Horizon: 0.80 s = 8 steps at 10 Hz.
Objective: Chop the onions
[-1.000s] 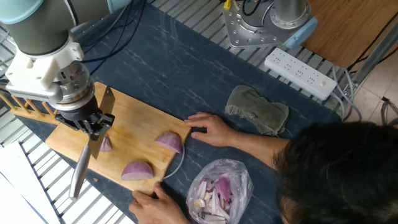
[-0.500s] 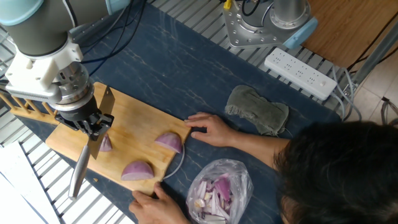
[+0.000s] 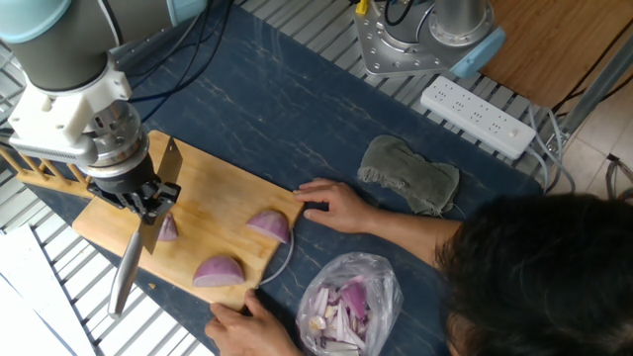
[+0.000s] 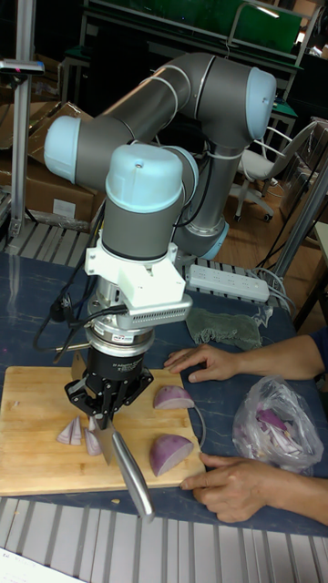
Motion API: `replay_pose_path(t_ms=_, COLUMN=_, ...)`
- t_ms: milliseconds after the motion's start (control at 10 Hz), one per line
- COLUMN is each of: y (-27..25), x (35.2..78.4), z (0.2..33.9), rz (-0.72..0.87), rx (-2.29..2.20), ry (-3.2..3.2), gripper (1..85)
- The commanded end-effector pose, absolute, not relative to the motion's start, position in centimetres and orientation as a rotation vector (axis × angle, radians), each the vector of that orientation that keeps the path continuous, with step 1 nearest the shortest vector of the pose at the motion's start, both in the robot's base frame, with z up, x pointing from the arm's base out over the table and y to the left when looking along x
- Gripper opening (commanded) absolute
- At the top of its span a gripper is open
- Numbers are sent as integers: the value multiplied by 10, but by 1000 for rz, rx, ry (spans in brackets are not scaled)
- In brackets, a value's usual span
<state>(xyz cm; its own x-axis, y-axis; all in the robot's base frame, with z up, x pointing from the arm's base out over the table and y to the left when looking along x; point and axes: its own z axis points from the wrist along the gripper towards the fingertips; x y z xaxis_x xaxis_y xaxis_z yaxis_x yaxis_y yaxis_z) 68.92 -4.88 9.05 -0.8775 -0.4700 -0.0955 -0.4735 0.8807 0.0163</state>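
Nothing has budged over the last second: the tool (image 4: 107, 405) stays clamped on the knife (image 4: 128, 474), blade down among the small onion slivers (image 4: 77, 433) at lower left. Two big onion wedges (image 3: 269, 225) wait near the board's right end, so plenty left to chop.

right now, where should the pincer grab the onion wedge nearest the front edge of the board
The front onion wedge lies cut face down on the cutting board, purple dome up. Best come from straight above and close across its narrower width, low on the curved flanks, since the glossy dome would likely slip if pinched high. The pincer is busy holding the knife, and a person's hand steadies the board close by, so keep clear of it.
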Motion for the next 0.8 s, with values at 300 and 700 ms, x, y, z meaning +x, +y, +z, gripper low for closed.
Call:
replay_pose_path(t_ms=300, y=-46, x=691, z=91, rz=81, rx=-728, ry=2955, gripper=10)
replay_pose_path(t_ms=700, y=-45, x=691, z=90, rz=90, rx=-718, ry=2954, gripper=10)
